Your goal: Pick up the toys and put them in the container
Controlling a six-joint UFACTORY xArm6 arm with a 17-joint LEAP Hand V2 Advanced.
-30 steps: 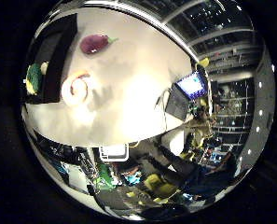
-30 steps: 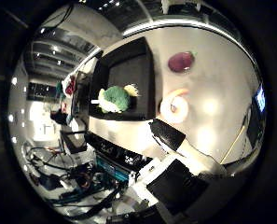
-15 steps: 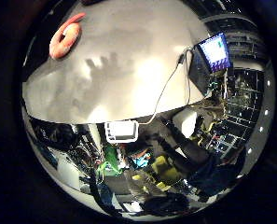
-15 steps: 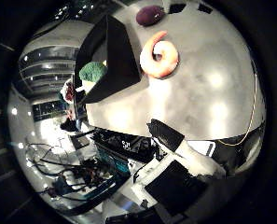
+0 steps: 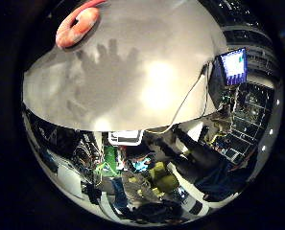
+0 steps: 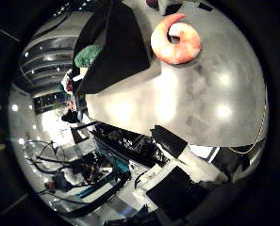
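An orange-pink curled toy (image 6: pixel 177 40) lies on the white table (image 5: pixel 152 91), beside the black container (image 6: pixel 116 47). It also shows in the little finger side view (image 5: pixel 80 24). A green toy (image 6: pixel 86 55) lies in the container. The hand's shadow (image 5: pixel 108 62) on the table, next to the orange toy, shows straight, spread fingers. The hand is above the table and holds nothing that I can see.
A screen with a blue picture (image 5: pixel 234 65) stands at the table's edge. A thin cord (image 5: pixel 195 96) runs from it across the table to a white box (image 5: pixel 126 137) at the near edge. Cluttered lab floor lies beyond the table.
The camera has moved towards the table and the orange toy, which now looks larger. The purple toy has left the little finger side view. The toys themselves have not moved.
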